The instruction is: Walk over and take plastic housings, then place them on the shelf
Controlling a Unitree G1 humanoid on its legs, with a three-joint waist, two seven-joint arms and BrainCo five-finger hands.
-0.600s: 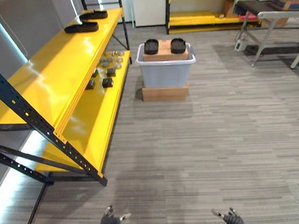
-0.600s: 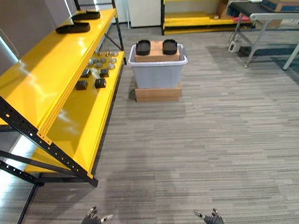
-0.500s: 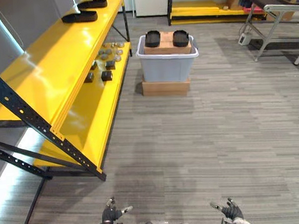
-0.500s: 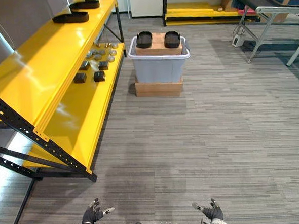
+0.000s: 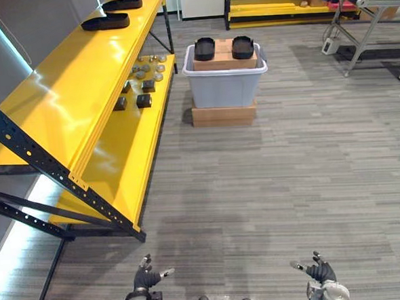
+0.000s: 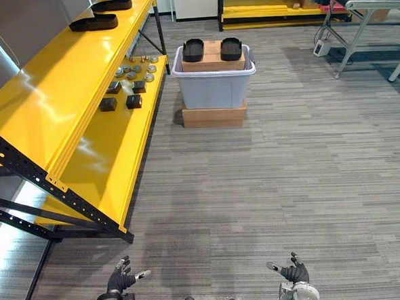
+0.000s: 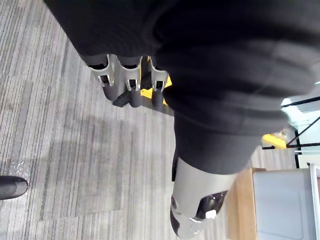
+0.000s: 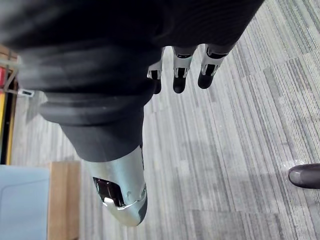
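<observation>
Though palms hidden in wrist views, left hand [image 5: 148,279], right hand [image 5: 321,272] spread empty

Head stereo pair: high up, facing down + fwd over floor [image 5: 290,185], shelf [image 5: 62,111] at left, bin [image 5: 225,90] far ahead; both eyes share nearly whole scene. Wrist cams: v. close behind left hand [image 7: 131,85], right hand [image 8: 180,75], facing floor, bin edge

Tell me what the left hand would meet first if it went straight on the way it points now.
Probably the near end of the yellow shelf rack: the left hand, open and empty, points forward over the floor, and its wrist view shows yellow shelf just past the fingertips. Depth is unclear.
</observation>
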